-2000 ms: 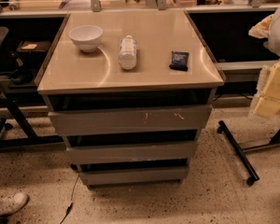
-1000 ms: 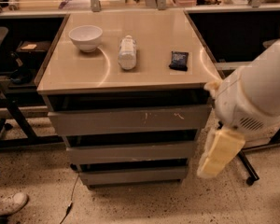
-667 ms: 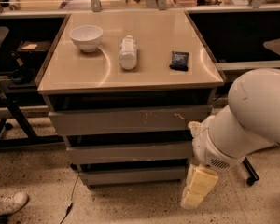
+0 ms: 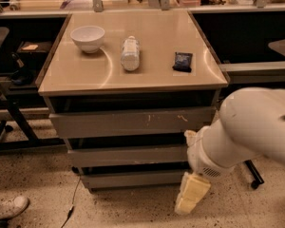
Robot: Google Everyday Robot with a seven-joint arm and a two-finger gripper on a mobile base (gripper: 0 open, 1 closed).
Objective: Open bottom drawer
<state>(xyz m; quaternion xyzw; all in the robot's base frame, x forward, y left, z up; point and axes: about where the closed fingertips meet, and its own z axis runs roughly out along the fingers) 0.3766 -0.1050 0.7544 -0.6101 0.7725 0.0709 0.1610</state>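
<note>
Reaching is the step in hand, as I judge it: nothing is gripped and the pull is not yet begun. My gripper (image 4: 192,198) hangs low, close over the speckled floor (image 4: 133,210), pointing down and a little toward the left. Whether it is spread or closed I cannot tell from here. It sits just beside the right end of the bottom drawer (image 4: 133,178), slightly lower than the front panel and apart from it, not touching.

That drawer is the lowest of the three grey fronts, flat and without a handle, and it looks shut. A dark gap runs along its top edge, under the middle drawer (image 4: 128,156).

The next move, I think, calls for carrying the gripper left until it faces the panel. Then it must find a hold on the upper lip through that gap, since there is no handle to take. After that comes a straight pull outward, level with the floor, so the tray does not bind.

My arm (image 4: 247,127) comes in from the right as a thick white limb, bent down at the wrist, and its bulk covers the right ends of the lower fronts. Above, the top drawer (image 4: 133,122) shows pale scratches. On the cabinet top (image 4: 156,30) stand a white bowl (image 4: 88,37), a bottle on its side (image 4: 130,52) and a small dark packet (image 4: 183,61), all well clear of my work.
</note>
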